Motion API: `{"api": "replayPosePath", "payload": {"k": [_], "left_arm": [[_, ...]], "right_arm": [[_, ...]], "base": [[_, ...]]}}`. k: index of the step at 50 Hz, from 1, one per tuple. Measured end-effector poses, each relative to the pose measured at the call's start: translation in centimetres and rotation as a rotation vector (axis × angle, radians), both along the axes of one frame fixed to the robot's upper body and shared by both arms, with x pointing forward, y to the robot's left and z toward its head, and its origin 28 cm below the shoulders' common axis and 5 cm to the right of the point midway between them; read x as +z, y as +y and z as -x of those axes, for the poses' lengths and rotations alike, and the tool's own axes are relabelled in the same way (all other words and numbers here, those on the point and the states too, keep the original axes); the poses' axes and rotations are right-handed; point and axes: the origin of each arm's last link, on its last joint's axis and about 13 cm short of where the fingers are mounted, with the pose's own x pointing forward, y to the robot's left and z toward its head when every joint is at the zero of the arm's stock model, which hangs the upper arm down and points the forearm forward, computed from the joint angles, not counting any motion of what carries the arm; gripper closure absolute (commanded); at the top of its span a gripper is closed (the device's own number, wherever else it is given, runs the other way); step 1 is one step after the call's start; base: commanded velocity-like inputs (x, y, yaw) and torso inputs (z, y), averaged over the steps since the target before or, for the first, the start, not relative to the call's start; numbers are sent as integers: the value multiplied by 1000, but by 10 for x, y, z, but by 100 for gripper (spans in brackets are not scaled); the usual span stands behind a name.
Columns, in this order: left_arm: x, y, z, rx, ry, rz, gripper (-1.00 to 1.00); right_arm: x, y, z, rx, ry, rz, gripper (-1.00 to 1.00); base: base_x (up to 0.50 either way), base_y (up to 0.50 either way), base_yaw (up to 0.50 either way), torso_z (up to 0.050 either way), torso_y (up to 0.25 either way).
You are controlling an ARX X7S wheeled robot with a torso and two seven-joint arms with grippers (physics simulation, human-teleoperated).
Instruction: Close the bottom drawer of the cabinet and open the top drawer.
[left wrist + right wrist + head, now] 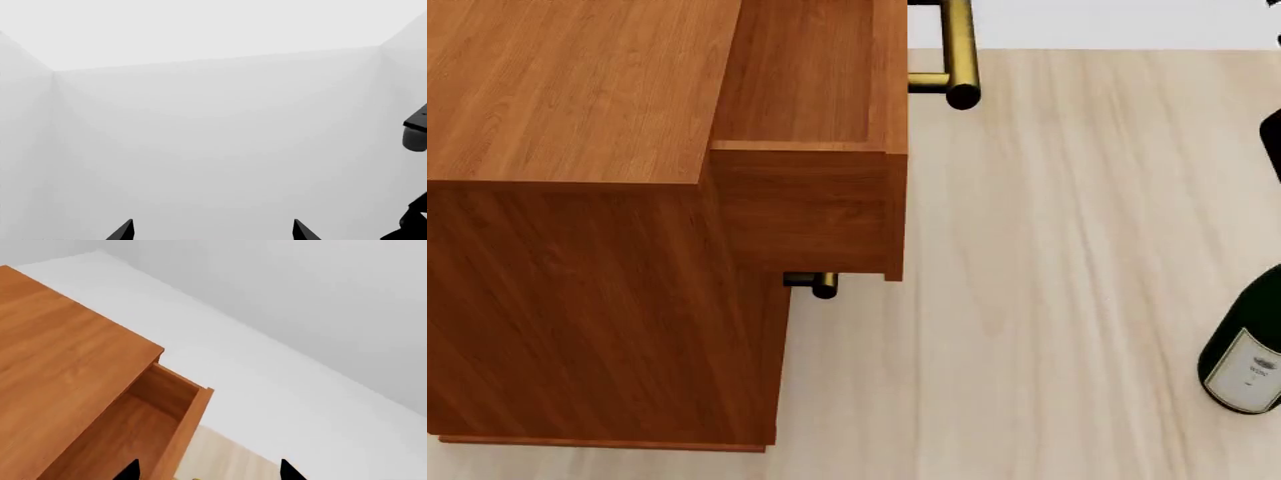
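Looking down from the head view, the cabinet (pixel 574 230) fills the near left with its top drawer (pixel 814 130) already pulled out toward the right, brass handle (pixel 958 50) jutting over the pale floor, while a lower handle (pixel 814 284) barely peeks out beneath it, so the bottom drawer seems pushed home. Right gripper (pixel 207 472) hovers off to the right of that open drawer, tips spread and holding nothing, likely backing clear; left gripper (pixel 213 232) faces blank wall, parted and empty, wine bottle (pixel 1248 360) well off right.
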Motion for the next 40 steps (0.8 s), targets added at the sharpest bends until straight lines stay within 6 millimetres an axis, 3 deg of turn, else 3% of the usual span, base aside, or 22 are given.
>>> {"api": "replayPosePath", "payload": {"k": [21,40], "left_arm": [[-1,3,-1,4,1,3,-100],[-2,6,-2,12,4,6,-100]], "right_arm": [[4,18,-23,8,69,81,-100],[-10,27,-36,19,129,144,-100]], "base": [[0,0,0,0,0],[0,0,0,0,0]]}}
